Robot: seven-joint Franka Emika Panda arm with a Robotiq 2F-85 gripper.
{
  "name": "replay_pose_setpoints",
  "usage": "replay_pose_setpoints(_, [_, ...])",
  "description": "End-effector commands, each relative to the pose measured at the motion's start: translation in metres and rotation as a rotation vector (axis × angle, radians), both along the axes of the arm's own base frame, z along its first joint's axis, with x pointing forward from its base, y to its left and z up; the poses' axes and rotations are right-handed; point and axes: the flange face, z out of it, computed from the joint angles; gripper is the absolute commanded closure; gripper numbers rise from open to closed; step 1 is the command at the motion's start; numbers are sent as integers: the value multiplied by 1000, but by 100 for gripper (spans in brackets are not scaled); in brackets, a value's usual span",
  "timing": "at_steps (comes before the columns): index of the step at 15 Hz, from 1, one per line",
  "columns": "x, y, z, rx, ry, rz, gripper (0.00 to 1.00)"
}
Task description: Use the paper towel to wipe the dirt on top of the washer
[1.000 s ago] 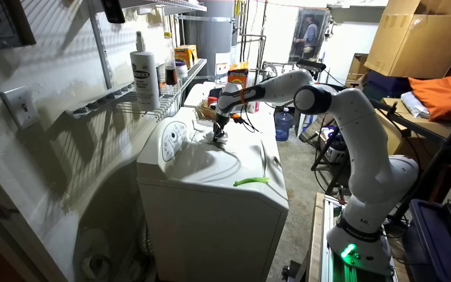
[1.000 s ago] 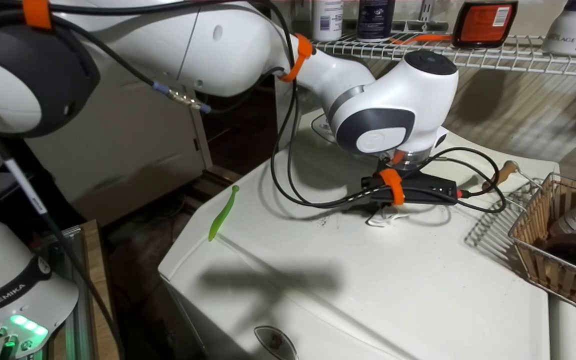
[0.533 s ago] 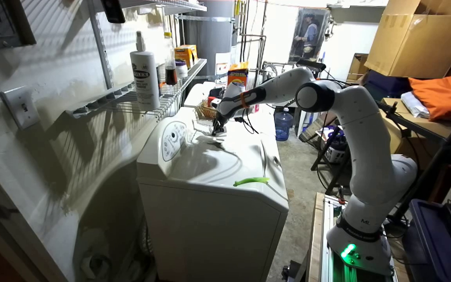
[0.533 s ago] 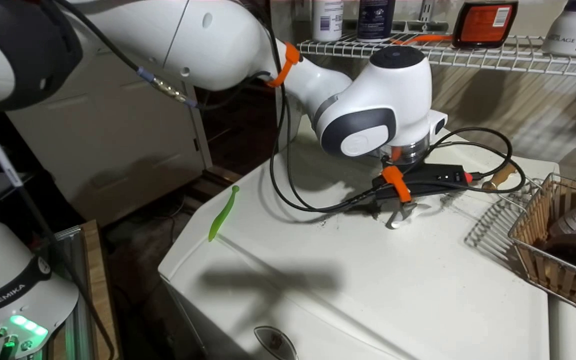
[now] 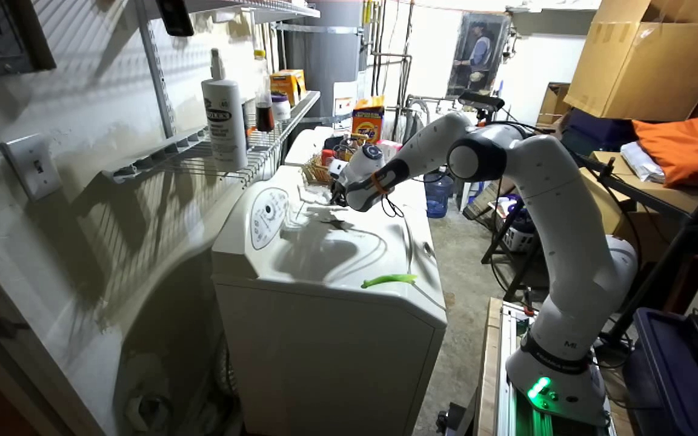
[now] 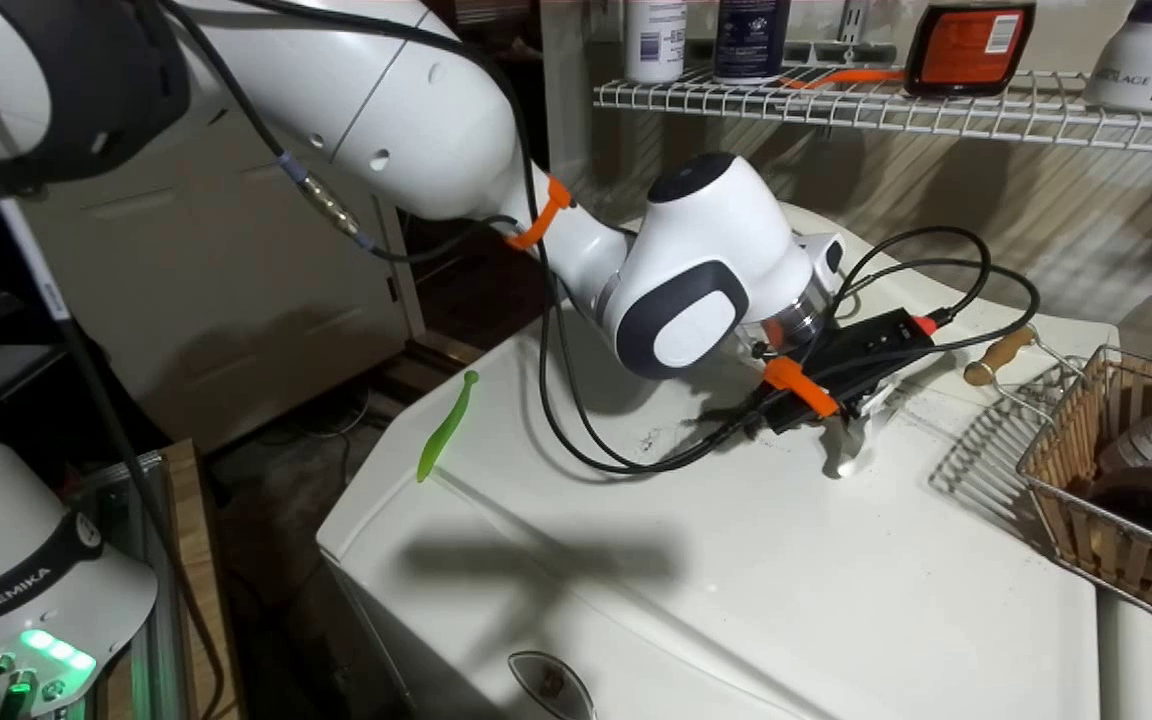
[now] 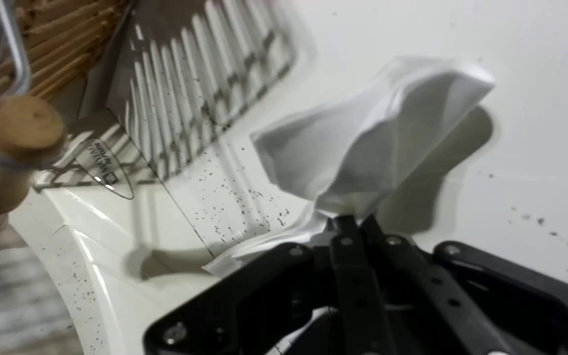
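Observation:
My gripper [image 7: 355, 222] is shut on a crumpled white paper towel [image 7: 363, 143], which spreads out beyond the fingertips in the wrist view. The towel also shows under the tilted gripper in an exterior view [image 6: 844, 455]. It is just above or on the white washer top [image 6: 736, 560]; I cannot tell if it touches. Dark dirt specks [image 7: 234, 204] lie beside the towel near the washer's back seam. More specks [image 7: 550, 231] lie on the other side of the gripper. Another dirt patch [image 6: 652, 440] shows near the hanging cables in an exterior view.
A wire basket [image 6: 1066, 500] with bottles and a wooden handle [image 6: 998, 356] stands beside the gripper. A green strip [image 6: 446, 428] lies near the washer's edge. A wire shelf [image 6: 836, 105] with bottles hangs above. The control panel [image 5: 269, 218] rises at the washer's back.
My gripper has moved towards the basket and tilted, carrying the paper towel with it. The wrist has swung over and lower. The basket and green strip have not moved.

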Motion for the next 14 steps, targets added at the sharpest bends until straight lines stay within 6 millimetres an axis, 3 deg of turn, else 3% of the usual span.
replay_pose_setpoints(1, [15,0,8,-177,-61,74,99])
replay_pose_setpoints(7, [40,-15,12,-370,-103,129,99])
replay_pose_setpoints(14, [60,-20,-9,-320,-129,139,99])
